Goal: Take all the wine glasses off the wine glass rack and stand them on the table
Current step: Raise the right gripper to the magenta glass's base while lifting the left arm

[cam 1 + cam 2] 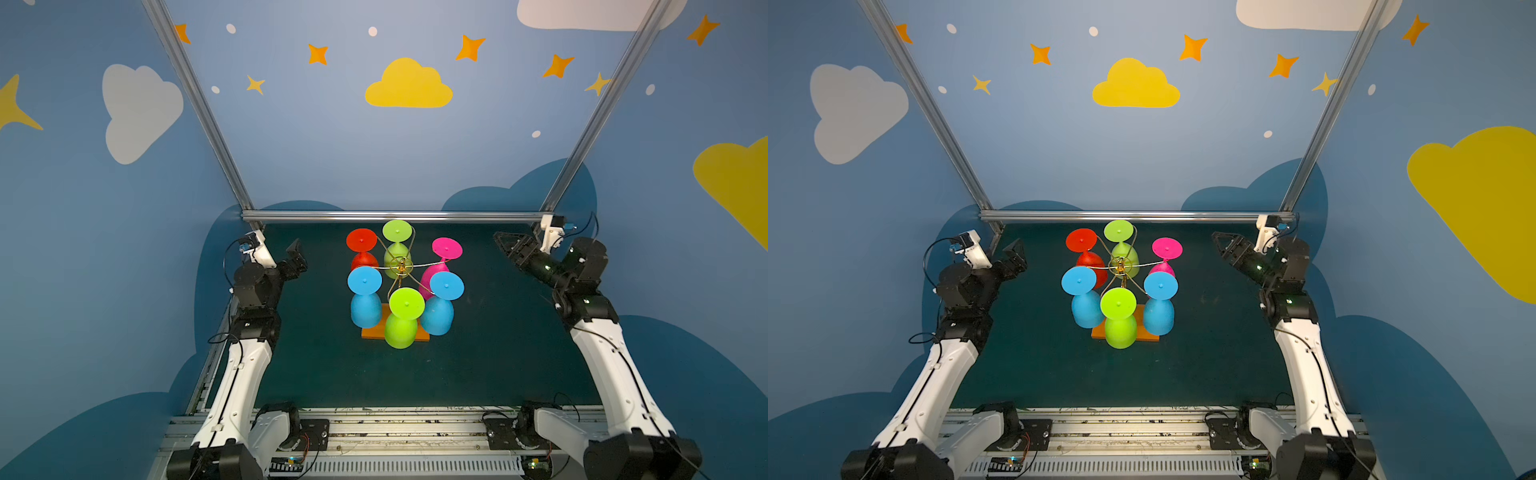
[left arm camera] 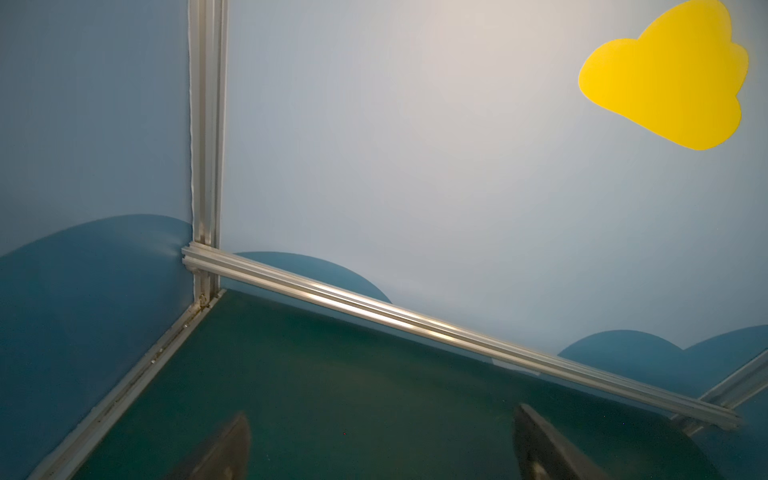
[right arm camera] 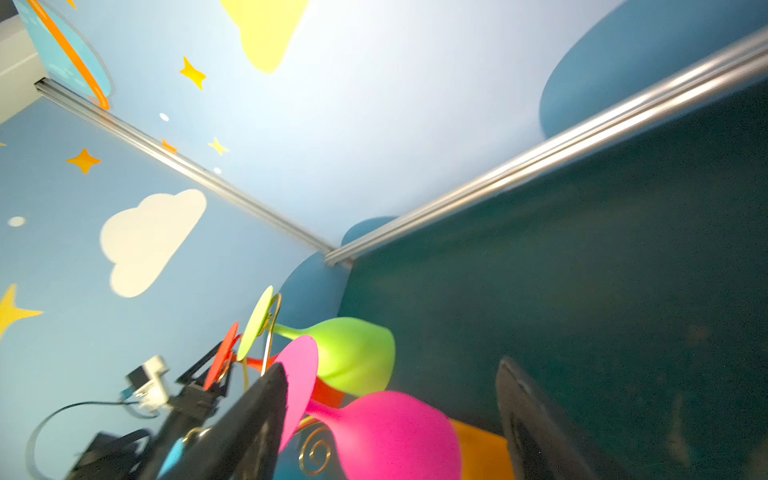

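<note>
Lab cell — aluminium frame (image 1: 395,216); cloud-painted walls (image 1: 316,158)

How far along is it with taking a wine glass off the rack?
Nothing looks done: all six glasses hang upside down on the wine glass rack. Nothing is held: the right gripper is open, pointing toward the pink glass but apart from it; the left gripper is open by the far corner. Left: grasp a glass and lift it off.

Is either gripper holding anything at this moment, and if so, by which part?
Nothing is held. The left gripper and right gripper both stand open, apart from the wine glass rack, where all six glasses hang.
</note>
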### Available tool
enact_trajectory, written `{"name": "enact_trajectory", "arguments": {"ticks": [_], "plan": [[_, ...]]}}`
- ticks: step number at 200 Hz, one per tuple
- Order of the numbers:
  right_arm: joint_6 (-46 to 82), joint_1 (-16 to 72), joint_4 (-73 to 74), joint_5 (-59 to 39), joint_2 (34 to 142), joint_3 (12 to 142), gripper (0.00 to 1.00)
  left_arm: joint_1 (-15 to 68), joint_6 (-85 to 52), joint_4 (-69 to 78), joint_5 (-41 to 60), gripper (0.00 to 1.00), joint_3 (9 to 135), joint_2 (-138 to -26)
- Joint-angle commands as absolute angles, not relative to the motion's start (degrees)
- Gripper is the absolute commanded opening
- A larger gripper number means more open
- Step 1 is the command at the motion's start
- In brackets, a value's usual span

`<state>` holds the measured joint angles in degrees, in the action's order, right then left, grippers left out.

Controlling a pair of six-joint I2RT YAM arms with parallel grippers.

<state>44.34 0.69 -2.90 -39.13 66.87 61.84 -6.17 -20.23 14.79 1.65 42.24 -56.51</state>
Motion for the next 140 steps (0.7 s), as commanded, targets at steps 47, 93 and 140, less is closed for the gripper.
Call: {"name": "enact_trajectory", "arguments": {"ticks": [47, 93, 140], "plan": [[50.92, 7.4, -0.66, -52.04, 75.81, 69.08, 0.64, -6.69, -20.55, 12.83, 6.12, 1.0, 42.32, -52.64], [53.85, 9.38, 2.08, -52.36, 76.67, 68.77, 0.58, -6.83, -21.09, 13.09, 6.14, 1.0, 42.01, -51.95], [53.7, 11.12, 1.04, -51.2, 77.33, 68.72, 0.52, -6.79, -21.21, 12.95, 6.08, 1.0, 41.92, -51.48]]}}
